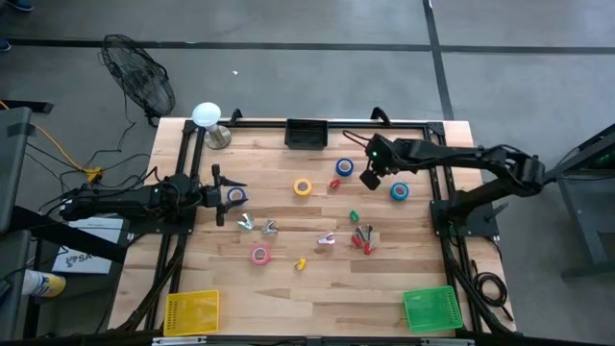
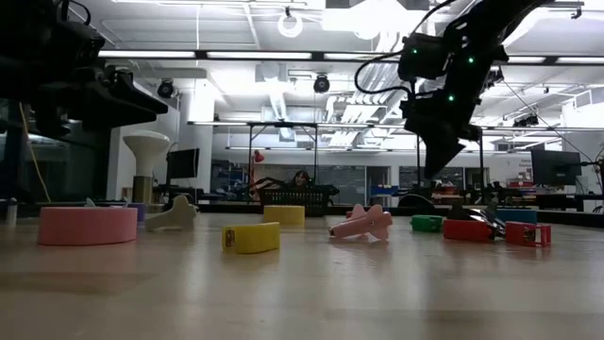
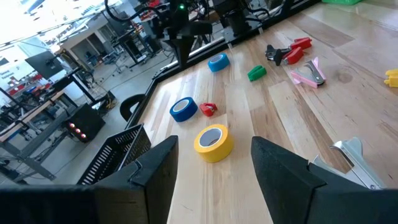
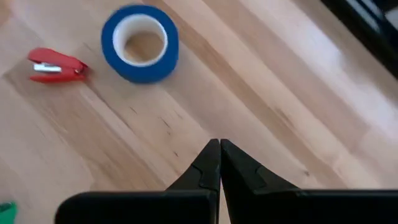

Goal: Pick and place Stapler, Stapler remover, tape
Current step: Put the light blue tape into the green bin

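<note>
The right hand [image 1: 371, 179], fingers pressed together and empty, hangs above the wooden tabletop [image 1: 384, 279], just beside the blue ring-shaped tape roll [image 4: 140, 43], probably lining up. The left hand [image 1: 219, 196] waits at the left edge, fingers apart.

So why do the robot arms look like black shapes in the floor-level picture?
Low view: bright ceiling lights behind leave the right gripper backlit, a silhouette. Right wrist view: the blue tape looks soft, slightly blurred. High view: even light, faint shadows on the table.
</note>
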Available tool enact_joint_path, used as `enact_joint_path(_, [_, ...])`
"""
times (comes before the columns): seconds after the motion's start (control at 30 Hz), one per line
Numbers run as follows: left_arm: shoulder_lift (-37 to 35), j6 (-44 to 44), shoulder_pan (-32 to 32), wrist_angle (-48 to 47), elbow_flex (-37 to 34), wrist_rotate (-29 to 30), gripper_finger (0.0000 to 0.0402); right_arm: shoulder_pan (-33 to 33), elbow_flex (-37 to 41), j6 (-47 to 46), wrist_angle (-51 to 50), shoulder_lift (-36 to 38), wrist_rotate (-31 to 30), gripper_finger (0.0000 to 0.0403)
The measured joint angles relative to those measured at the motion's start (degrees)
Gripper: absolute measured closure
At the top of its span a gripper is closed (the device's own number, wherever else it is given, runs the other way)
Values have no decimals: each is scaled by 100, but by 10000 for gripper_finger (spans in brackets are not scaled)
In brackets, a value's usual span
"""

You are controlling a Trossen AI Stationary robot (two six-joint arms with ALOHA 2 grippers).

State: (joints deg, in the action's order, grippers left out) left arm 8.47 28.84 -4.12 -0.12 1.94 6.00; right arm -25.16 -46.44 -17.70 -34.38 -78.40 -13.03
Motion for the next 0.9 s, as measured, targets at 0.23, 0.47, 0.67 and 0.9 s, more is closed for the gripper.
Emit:
enact_joint_path(0.23, [0,1,1,0,0,1,204,7,411,-622,-142,34,1363,402])
enact_joint_path(0.47, [2,0,0,0,1,0,204,213,450,-633,-157,82,1600,402])
enact_joint_path(0.67, [0,1,0,0,1,1,204,474,450,-643,-299,84,1182,402])
enact_joint_path(0.9, [0,1,0,0,1,0,204,607,450,-1298,-1082,155,215,367])
